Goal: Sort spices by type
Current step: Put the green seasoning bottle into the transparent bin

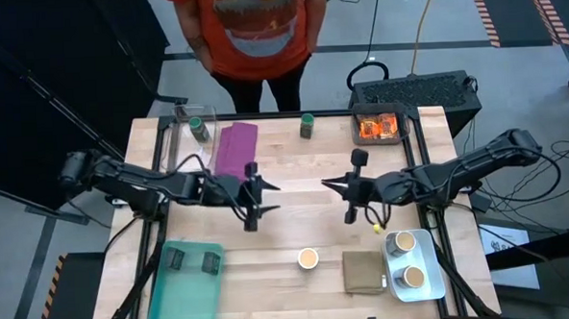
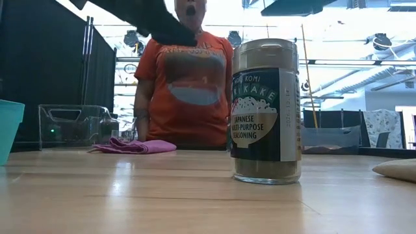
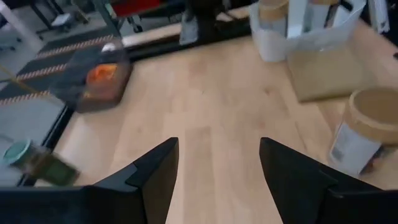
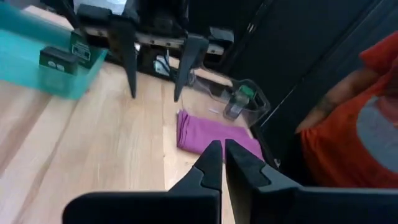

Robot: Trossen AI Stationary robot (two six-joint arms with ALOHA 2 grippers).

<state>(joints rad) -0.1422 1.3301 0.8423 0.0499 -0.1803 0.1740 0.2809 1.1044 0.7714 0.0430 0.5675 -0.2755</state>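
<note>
Both grippers hover above the middle of the table and hold nothing. My left gripper (image 1: pixel 265 198) (image 3: pixel 217 180) is open and points toward the table's right side. My right gripper (image 1: pixel 330 184) (image 4: pixel 222 155) is shut and faces it. A tan-topped cup (image 1: pixel 308 259) (image 2: pixel 265 110) (image 3: pixel 367 130) stands alone near the front edge. Two more cups stand in a white tray (image 1: pixel 426 267). One green-lidded jar (image 1: pixel 198 128) (image 4: pixel 239 99) stands in a clear bin, another (image 1: pixel 307 126) on the table at the far edge. Orange packets (image 1: pixel 379 126) fill a dark tray. Dark blocks (image 1: pixel 176 258) lie in a teal tray (image 1: pixel 180 299).
A purple cloth (image 1: pixel 236 147) (image 2: pixel 133 146) lies at the far left. An olive-tan folded cloth (image 1: pixel 363 271) lies beside the white tray. A person in an orange shirt (image 1: pixel 250 31) stands at the far edge. Bare wood (image 1: pixel 297 221) lies under and between the grippers.
</note>
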